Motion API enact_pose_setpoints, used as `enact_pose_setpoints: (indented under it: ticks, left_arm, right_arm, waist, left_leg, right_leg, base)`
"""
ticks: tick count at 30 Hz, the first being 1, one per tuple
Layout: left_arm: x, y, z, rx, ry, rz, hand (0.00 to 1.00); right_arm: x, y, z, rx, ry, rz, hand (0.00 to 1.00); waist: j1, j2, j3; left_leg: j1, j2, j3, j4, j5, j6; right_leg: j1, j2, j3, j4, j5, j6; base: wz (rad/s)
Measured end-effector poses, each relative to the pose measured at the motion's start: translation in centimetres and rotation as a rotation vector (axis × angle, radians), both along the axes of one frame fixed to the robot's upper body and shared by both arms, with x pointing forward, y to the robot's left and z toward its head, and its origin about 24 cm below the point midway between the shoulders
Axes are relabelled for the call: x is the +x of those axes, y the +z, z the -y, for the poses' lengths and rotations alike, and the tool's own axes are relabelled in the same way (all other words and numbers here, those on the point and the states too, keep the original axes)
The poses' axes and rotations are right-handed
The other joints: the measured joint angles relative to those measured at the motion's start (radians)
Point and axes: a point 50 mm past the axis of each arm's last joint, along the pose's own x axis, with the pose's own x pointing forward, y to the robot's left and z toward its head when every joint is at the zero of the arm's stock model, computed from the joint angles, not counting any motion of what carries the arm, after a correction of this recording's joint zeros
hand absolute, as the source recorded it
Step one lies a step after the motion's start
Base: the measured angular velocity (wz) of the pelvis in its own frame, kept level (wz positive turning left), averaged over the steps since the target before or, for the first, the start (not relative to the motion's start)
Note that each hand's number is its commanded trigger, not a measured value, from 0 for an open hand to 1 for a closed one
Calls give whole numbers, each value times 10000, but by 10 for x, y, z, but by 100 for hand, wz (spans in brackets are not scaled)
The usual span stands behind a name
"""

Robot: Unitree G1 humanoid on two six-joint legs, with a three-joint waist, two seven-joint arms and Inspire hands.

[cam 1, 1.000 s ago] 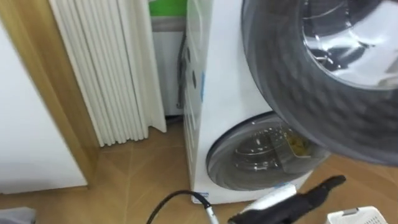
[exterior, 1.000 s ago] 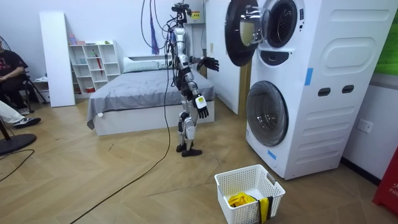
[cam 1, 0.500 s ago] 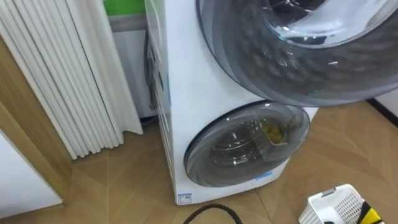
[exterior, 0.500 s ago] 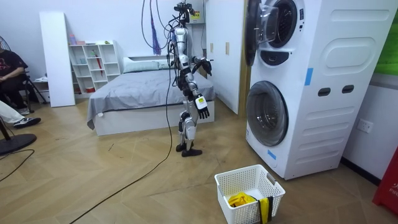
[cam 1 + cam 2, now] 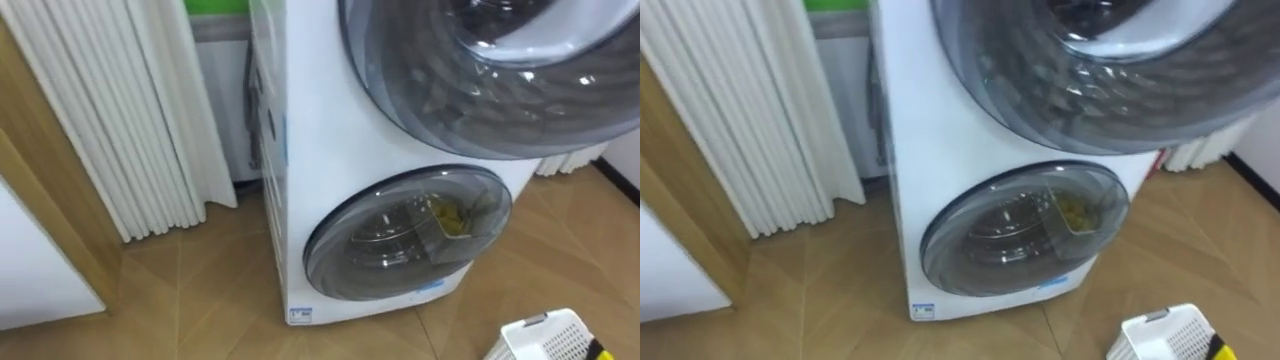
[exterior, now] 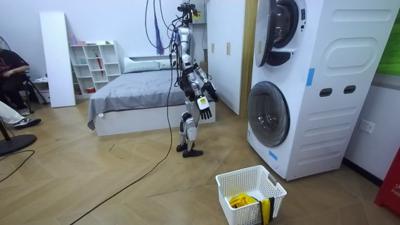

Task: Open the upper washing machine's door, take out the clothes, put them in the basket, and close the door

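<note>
A white stacked washing machine point(image 6: 325, 94) stands a step ahead of where I stand, on the wooden floor between it and the bed. Its round upper door point(image 5: 480, 70) stands well open and looms large in the eye views. The lower door point(image 5: 410, 235) is shut, with a yellow reflection in its glass. A white laundry basket point(image 6: 244, 214) on the floor before the machine holds a yellow garment point(image 6: 240, 200). My left hand point(image 6: 211, 94) is lowered to waist height in front of me. My right hand point(image 6: 204, 111) hangs at my side.
White pleated panels point(image 5: 120, 120) and a wooden door frame flank the machine's left side. The basket's corner point(image 5: 545, 335) shows at the lower right of the eye views. A grey bed point(image 6: 150, 87), a white shelf point(image 6: 94, 65) and a seated person point(image 6: 9, 69) are behind me.
The upper door has swung partway in but is still well open. My left arm, raised at the door before, has dropped to my waist. My head view has shifted.
</note>
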Motion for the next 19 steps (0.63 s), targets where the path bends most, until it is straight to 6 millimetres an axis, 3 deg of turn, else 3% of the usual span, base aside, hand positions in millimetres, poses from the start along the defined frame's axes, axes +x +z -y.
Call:
enact_pose_setpoints:
  ticks: [1,4,5,6,9,12,13,16,19]
  left_arm:
    - [-10,-9,-27,750,1032,-349,0]
    - [-37,-18,-84,2255,3372,-559,0]
    - [-44,-20,-93,2527,3789,-610,0]
    - [-60,-21,-113,3162,4638,-748,0]
    - [-107,-27,-145,5041,5288,-1662,0]
    - [-145,-28,-156,6176,5504,-2675,0]
    - [-159,-29,-155,6393,5609,-3117,0]
    - [-183,-31,-148,6576,5983,-4150,0]
    - [-192,-33,-142,6693,6007,-4795,0]
  right_arm:
    - [-5,-1,2,-12,-282,-40,0]
    - [-21,-3,7,34,-1150,-229,0]
    - [-23,-4,7,44,-1242,-265,0]
    - [-27,-4,8,43,-1331,-356,0]
    - [-32,-5,8,182,-1655,-417,0]
    - [-38,-5,10,194,-1980,-459,0]
    - [-39,-5,10,206,-2053,-484,0]
    - [-42,-6,10,211,-2154,-524,0]
    - [-47,-7,10,389,-2837,-638,0]
  waist:
    - [109,6,-45]
    - [593,-32,-183]
    - [695,-31,-199]
    - [831,-30,-265]
    - [1089,-47,-298]
    - [1312,-7,-317]
    - [1370,37,-281]
    - [1562,69,-267]
    - [1660,88,-262]
  left_leg:
    - [0,0,-82,-2,5,-12]
    - [105,2,-125,-2,36,-63]
    - [164,3,-130,-5,36,-63]
    - [255,5,-132,-9,36,-63]
    - [555,2,-132,-31,31,-71]
    - [728,-17,-125,-50,22,-87]
    - [726,-23,-156,-56,20,-88]
    - [767,-26,-246,-122,-2,-111]
    - [785,-25,-486,-238,-46,-91]
  right_leg:
    - [2,1,-61,12,-13,-18]
    - [126,3,-96,-34,-19,-29]
    - [186,7,-108,-40,-21,-31]
    - [313,8,-130,-111,-21,-32]
    - [664,-5,-233,-246,-20,-34]
    - [847,-18,-232,-318,-20,-34]
    - [858,-33,-252,-324,-20,-33]
    - [885,-28,-307,-300,-22,-28]
    - [949,-28,-485,-163,-39,-42]
  base:
    - [0]
    - [0]
    - [-5]
    - [-7]
    - [-5]
    - [-3]
    - [5]
    - [9]
    - [18]
